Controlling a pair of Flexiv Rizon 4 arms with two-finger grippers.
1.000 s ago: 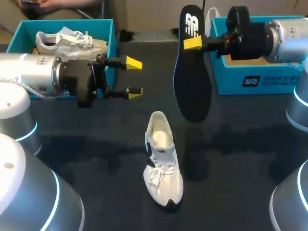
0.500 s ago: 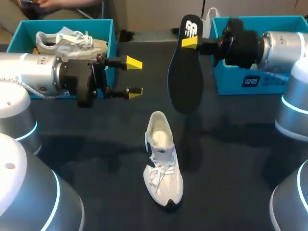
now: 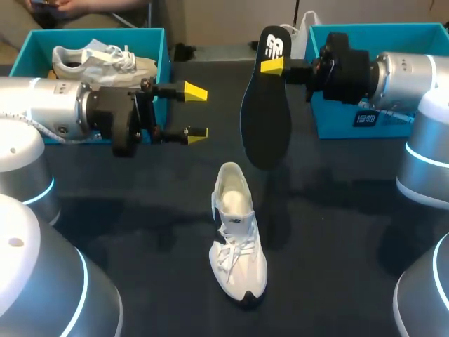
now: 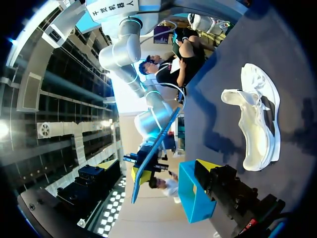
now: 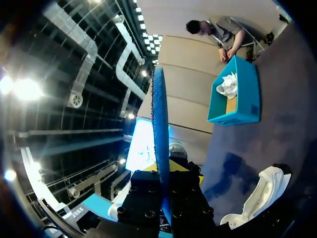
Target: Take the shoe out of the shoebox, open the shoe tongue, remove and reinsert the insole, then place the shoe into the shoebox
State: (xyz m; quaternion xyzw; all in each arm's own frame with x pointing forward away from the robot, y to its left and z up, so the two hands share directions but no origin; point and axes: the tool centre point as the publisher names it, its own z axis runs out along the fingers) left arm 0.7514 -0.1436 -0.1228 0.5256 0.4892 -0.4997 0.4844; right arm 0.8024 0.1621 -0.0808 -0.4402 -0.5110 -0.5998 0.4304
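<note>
A white shoe (image 3: 238,239) lies on the dark table, its toe toward the near edge and its opening empty. Above and behind it hangs the black insole (image 3: 265,119), upright. My right gripper (image 3: 272,65) is shut on the insole's heel end. In the right wrist view the insole (image 5: 159,134) shows edge-on, blue, between the gripper's (image 5: 166,174) fingers, with the shoe (image 5: 257,198) below. My left gripper (image 3: 196,112) hovers open and holds nothing, left of the insole and above the table. From the left wrist the shoe (image 4: 258,119) lies ahead on the table.
A teal shoebox (image 3: 158,42) at the back left holds a second white shoe (image 3: 105,62). Another teal shoebox (image 3: 365,116) stands at the back right, behind my right arm. The table around the shoe is bare dark cloth.
My right arm has carried the insole a little to the left, so that it hangs nearer over the shoe's heel. The left arm and the shoe have not moved.
</note>
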